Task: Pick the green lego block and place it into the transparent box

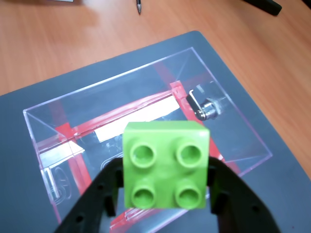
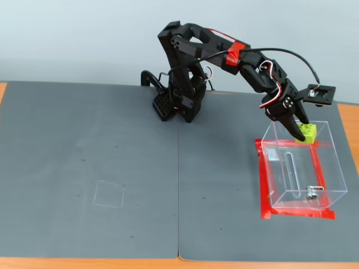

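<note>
Over the dark grey matted bench point(image 2: 112, 168) the black jointed arm point(image 2: 224, 53) reaches out to the clear, open-topped plastic box point(image 2: 332, 168) edged with red tape, evidently so the load can drop inside. Its two black fingers point(image 1: 165, 182) are clamped on either side of the small lime-green studded plastic brick point(image 1: 165, 165), studs facing the wrist camera. The brick hangs at the box's far rim in the fixed view, box floor showing beyond it in the wrist view, so release looks close.

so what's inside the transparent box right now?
Only a slot and a small metal fitting at the transparent box base. The green lego block is above the rim, held by the gripper.
</note>
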You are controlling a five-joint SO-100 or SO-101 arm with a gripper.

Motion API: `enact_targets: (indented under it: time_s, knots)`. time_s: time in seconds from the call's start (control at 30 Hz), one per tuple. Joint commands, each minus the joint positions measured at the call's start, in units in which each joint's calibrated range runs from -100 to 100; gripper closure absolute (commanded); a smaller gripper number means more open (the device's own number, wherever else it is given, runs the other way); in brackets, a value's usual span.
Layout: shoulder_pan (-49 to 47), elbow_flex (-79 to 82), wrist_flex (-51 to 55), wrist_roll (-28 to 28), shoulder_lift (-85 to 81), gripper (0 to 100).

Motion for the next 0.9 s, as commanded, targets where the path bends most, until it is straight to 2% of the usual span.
enact_targets:
  time_s: [0.0, 0.13, 0.87]
  knots:
    - [0.3, -2.5, 0.2, 0.2, -0.2, 85]
    - [0.4, -2.3, 0.2, 0.2, -0.7, 80]
    - [0.9, -2.3, 0.2, 0.2, -1.2, 80]
